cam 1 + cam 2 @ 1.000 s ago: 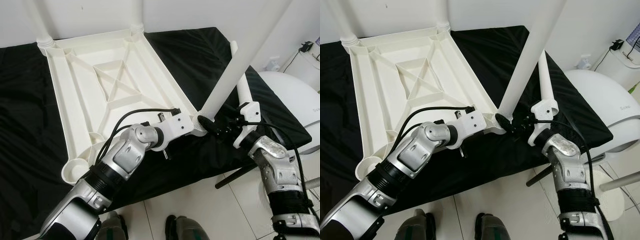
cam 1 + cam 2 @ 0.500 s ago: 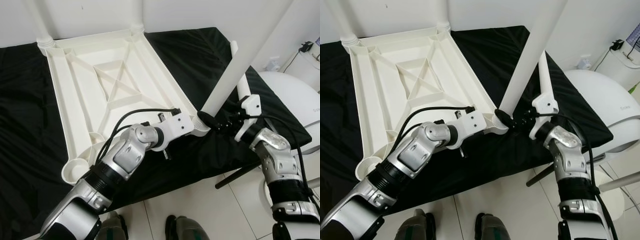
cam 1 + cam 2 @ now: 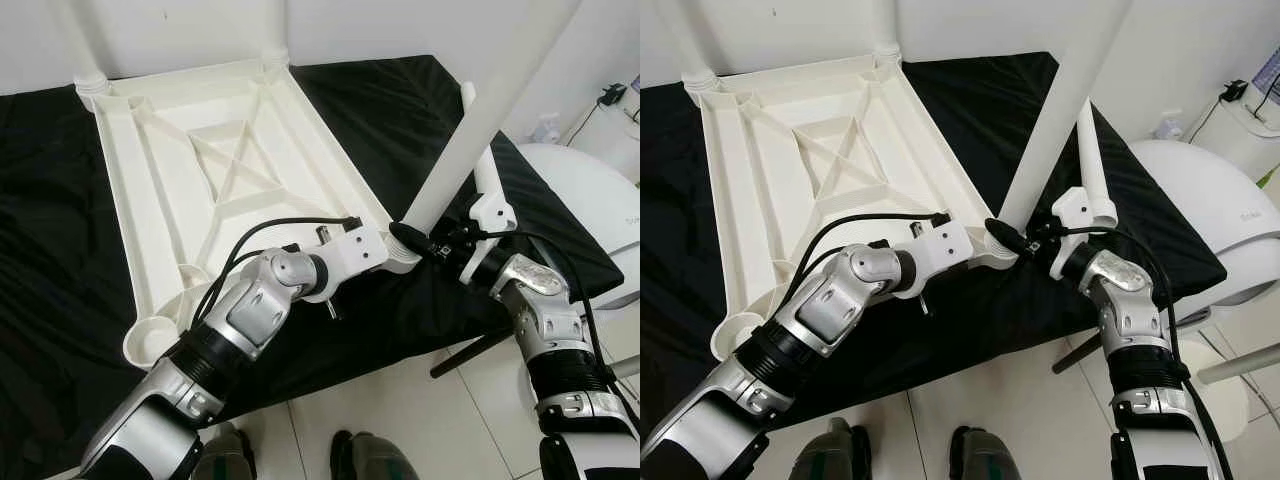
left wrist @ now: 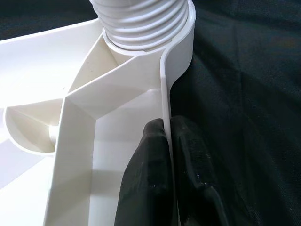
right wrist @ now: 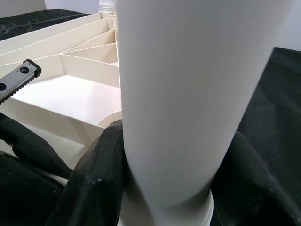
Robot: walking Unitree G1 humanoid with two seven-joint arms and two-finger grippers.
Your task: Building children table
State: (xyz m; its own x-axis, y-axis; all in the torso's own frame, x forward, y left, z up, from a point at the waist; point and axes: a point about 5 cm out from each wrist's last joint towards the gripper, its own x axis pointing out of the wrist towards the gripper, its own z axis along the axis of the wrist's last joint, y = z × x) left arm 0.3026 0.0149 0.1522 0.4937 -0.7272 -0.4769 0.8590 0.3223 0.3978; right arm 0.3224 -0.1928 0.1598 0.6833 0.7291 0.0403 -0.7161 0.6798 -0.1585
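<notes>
The white plastic table top (image 3: 230, 170) lies upside down on a black cloth. Two white legs (image 3: 272, 30) stand in its far corners. A third leg (image 3: 470, 140) leans up out of the near right corner socket. My right gripper (image 3: 410, 238) is shut around the base of this leg, and its black fingers (image 5: 101, 174) hug both sides of the tube. My left gripper (image 4: 167, 141) is shut on the table top's thin rim just beside that threaded socket (image 4: 146, 23). A loose leg (image 3: 1089, 160) lies on the cloth behind my right wrist.
The cloth-covered surface ends just before my feet (image 3: 360, 455) on the tiled floor. A round white appliance (image 3: 590, 200) stands at the right. A dark rod (image 3: 470, 355) slants out under the cloth's edge. An open socket (image 3: 150, 340) sits at the near left corner.
My right wrist has turned around the leg's base and shifted slightly toward the table top. The left arm and the table top have stayed put.
</notes>
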